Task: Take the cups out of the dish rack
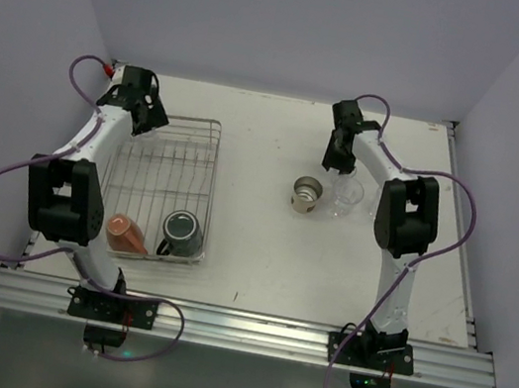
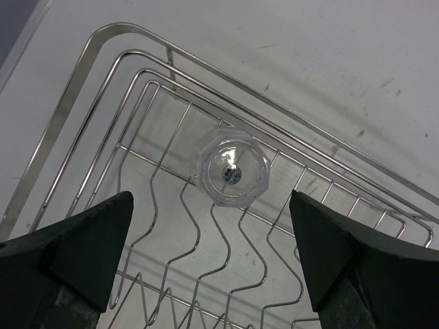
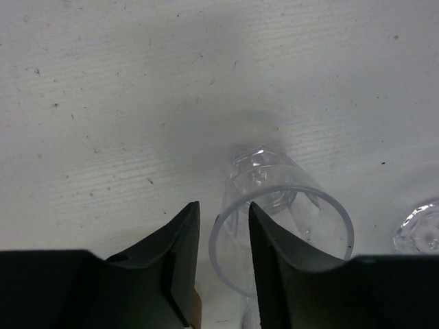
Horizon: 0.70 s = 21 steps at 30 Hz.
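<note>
Under the wide-open left gripper (image 2: 211, 200), in the silver wire dish rack (image 2: 110, 27) far corner: small clear faceted glass (image 2: 233, 173), light, slick, brittle. Pinch gently across its rim. Over on the white tabletop (image 3: 103, 103), right gripper (image 3: 223, 212) parted loosely astride a clear tumbler (image 3: 288, 199) wall.

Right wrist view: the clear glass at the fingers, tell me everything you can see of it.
The glass is clear and looks empty, with a round open rim and walls narrowing to a thicker, faceted-looking base. It stands upright on the table, outside the rack and beside a brownish cup. The right gripper straddles its near wall, one finger outside and one inside the mouth. A gap shows on each side of the wall, so neither finger seems to press it.
</note>
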Each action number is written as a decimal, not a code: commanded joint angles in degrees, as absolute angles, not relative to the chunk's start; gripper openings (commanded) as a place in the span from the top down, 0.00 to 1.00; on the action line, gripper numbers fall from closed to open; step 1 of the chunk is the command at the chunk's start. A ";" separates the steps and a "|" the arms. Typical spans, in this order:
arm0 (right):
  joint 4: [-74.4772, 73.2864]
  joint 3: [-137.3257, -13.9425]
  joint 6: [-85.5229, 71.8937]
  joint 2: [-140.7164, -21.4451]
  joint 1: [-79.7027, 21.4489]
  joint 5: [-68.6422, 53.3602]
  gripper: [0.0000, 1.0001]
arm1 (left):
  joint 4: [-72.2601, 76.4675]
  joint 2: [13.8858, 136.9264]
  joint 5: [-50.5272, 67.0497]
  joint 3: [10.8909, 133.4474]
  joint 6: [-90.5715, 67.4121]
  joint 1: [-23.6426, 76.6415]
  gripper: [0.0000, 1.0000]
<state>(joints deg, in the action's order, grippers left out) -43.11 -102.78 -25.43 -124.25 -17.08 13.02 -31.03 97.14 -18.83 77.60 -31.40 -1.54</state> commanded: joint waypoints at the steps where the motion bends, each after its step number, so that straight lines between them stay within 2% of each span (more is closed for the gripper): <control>1: -43.16 -103.01 -24.96 -122.17 -17.14 13.98 0.60 | -31.47 98.52 -19.69 80.24 -29.36 -2.02 0.00; 2: -42.89 -102.40 -24.96 -121.65 -17.14 13.80 0.55 | -31.38 99.48 -19.25 80.16 -29.09 -2.02 0.00; 4: -42.98 -101.87 -25.05 -120.24 -17.31 13.54 0.53 | -31.11 100.45 -19.07 80.51 -28.83 -2.02 0.00; 13: -40.96 -95.98 -25.84 -111.45 -17.31 12.39 0.50 | -31.47 105.90 -18.46 82.97 -27.77 -2.02 0.01; 18: -40.17 -93.96 -25.75 -106.35 -17.40 12.39 0.50 | -30.76 108.19 -17.93 83.85 -27.42 -2.11 0.16; 19: -40.25 -93.87 -25.75 -105.74 -17.40 12.48 0.50 | -30.76 108.37 -17.76 84.20 -27.33 -2.11 0.21; 20: -40.51 -93.69 -25.75 -105.21 -17.40 12.39 0.50 | -30.67 108.72 -17.49 84.46 -27.25 -2.02 0.33; 21: -40.60 -93.52 -25.75 -104.16 -17.40 12.57 0.50 | -30.76 108.72 -17.32 84.72 -27.25 -2.11 0.39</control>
<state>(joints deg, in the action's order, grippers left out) -41.82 -94.28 -25.45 -108.03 -17.21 12.43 -31.09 108.55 -17.93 81.73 -28.60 -1.54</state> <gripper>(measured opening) 0.500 0.664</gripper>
